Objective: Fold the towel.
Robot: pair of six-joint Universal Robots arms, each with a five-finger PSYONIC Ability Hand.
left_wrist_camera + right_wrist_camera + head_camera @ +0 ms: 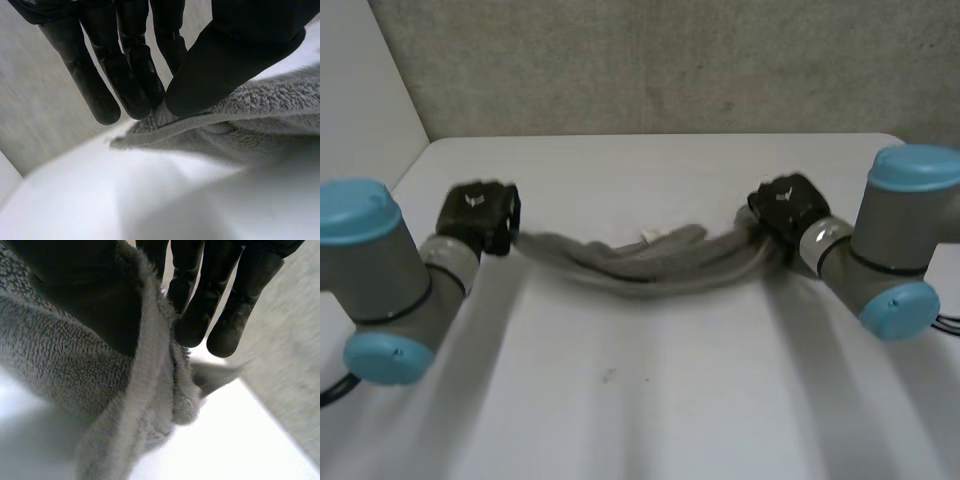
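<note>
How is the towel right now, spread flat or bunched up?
Bunched: the towel sags in a gathered strip between the left hand and right hand, each pinching one end.

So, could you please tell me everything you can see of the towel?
The towel is grey terry cloth with a small white label, bunched into a long strip slung between the hands. The left hand pinches one end, the right hand the other; its middle sags toward the white table.
</note>
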